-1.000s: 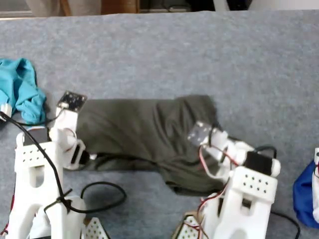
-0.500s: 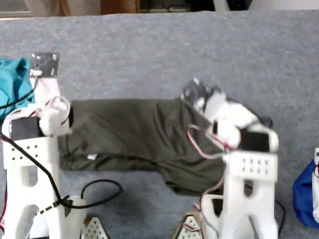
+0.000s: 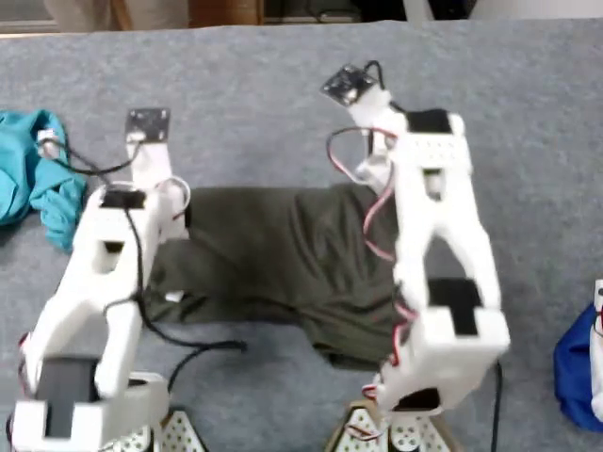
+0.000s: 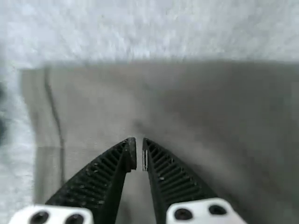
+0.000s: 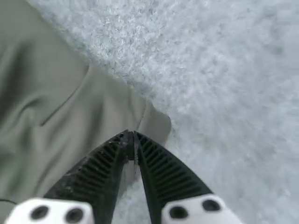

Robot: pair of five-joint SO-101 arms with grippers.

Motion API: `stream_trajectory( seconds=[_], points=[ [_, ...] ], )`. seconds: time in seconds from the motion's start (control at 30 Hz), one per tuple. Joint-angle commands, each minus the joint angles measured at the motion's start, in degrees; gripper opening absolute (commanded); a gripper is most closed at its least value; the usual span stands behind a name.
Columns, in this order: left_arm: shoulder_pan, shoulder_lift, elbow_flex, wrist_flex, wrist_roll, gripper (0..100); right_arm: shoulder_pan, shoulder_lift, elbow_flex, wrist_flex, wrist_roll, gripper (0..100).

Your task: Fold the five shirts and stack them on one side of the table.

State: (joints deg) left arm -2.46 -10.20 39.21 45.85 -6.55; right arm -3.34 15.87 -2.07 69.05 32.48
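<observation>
Step in hand: as I judge it, the fold of the olive shirt [image 3: 273,254], with both arms stretched over its far edge.
Shirt position: spread mid-table between the two arms; its near hem is bunched by the right arm's base.
Left gripper [image 4: 138,154]: fingers drawn to a sliver of a gap above the shirt's panel; no cloth seen between them.
Right gripper [image 5: 131,142]: tips closed together at the shirt's far corner, where the cloth meets the table [image 3: 283,94].
Recommendation: both grippers need an equal bite on the cloth, then travel level and together, so the fold line runs straight.
Other shirts: teal shirt [image 3: 38,184] crumpled on the left side, blue shirt [image 3: 577,367] at the right edge, both well apart.
Surface: grey felt-like covering; probably drags on cloth.
Room: wooden furniture [image 3: 226,11] beyond the far edge.
</observation>
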Motion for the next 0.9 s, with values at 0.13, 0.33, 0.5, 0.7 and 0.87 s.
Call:
stream_trajectory(
  seconds=[0.13, 0.33, 0.5, 0.7, 0.87],
  points=[
    [-1.05, 13.49, -6.86, -0.88, 0.09, 2, 1.01, 9.89, -5.76, -1.93, -0.35, 0.6],
    [-4.92, 15.25, -7.82, -0.7, 0.09, 2, 5.58, 16.84, -5.93, -5.01, -0.09, 0.6],
    [-4.84, 15.25, -8.0, 4.04, -5.54, 2, 7.08, 17.71, -8.4, -4.84, 0.79, 0.6],
    [-6.07, 15.25, -8.35, 7.91, -9.14, 2, 9.01, 18.33, -10.68, -4.75, 0.79, 0.6],
    [-6.86, 15.25, -11.96, 12.66, -9.14, 2, 9.1, 18.15, -11.74, -2.73, 0.79, 0.6]
  ],
)
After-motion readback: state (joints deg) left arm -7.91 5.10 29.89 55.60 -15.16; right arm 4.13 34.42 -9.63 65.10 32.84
